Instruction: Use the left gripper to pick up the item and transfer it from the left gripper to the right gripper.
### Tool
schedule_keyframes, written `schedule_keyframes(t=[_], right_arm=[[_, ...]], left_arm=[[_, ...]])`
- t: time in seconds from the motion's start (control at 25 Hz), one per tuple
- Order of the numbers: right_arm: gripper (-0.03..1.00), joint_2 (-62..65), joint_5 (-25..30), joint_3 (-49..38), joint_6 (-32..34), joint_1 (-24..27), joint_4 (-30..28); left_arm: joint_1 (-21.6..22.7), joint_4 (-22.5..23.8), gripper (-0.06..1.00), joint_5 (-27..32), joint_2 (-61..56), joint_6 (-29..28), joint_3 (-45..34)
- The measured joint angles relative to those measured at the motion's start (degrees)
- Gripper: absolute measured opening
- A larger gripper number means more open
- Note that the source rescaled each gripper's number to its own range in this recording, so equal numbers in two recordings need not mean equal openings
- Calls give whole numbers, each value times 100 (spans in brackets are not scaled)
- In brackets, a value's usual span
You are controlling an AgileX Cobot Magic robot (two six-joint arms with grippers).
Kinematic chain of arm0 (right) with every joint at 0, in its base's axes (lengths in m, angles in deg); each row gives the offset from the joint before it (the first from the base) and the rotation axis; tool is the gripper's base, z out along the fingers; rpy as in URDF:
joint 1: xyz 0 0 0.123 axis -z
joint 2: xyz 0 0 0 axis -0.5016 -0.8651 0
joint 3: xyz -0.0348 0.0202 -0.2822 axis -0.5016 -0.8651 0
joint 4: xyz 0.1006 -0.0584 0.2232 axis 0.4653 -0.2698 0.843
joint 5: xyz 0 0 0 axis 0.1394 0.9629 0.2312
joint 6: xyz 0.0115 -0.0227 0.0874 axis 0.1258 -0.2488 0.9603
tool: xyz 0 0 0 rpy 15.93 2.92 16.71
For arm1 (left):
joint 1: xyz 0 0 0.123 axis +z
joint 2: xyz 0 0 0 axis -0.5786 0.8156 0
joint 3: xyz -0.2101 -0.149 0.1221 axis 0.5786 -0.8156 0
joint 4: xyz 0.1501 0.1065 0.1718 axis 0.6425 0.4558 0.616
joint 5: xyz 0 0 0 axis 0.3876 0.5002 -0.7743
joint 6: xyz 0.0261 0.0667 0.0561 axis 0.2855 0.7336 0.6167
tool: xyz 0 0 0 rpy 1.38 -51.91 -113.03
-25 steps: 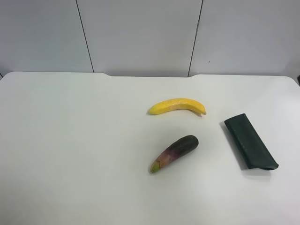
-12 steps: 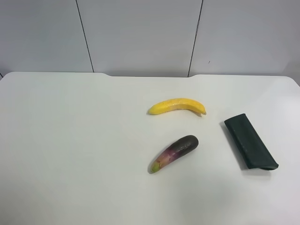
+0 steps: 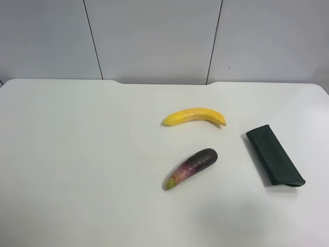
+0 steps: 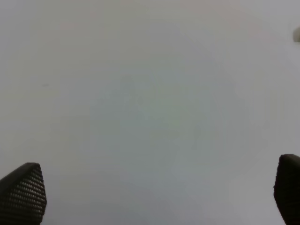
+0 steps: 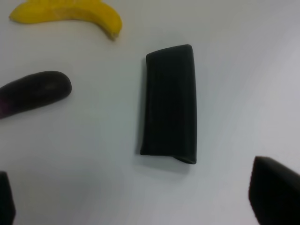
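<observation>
The item, a flat dark green-black case, lies on the white table at the exterior high view's right. No arm shows in that view. In the right wrist view the case lies flat ahead of my right gripper, which is open and empty; its two fingertips show. My left gripper is open and empty over bare table, with its fingertips at the frame's corners. The case does not show in the left wrist view.
A yellow banana lies near the table's middle, and a purple eggplant lies in front of it. Both also show in the right wrist view, the banana and the eggplant beside the case. A grey wall stands behind the table.
</observation>
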State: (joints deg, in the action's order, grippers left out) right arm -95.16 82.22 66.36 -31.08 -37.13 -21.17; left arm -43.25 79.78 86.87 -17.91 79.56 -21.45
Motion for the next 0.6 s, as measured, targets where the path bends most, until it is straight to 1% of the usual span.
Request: schedule_keyframes(t=[0.36,0.6], right_arm=[[100,0,-43,0,0,0,0],[100,39,-43,0,0,0,0]], left_arm=[[45,0,99,0,0,0,0],[661,0,99,0,0,0,0]])
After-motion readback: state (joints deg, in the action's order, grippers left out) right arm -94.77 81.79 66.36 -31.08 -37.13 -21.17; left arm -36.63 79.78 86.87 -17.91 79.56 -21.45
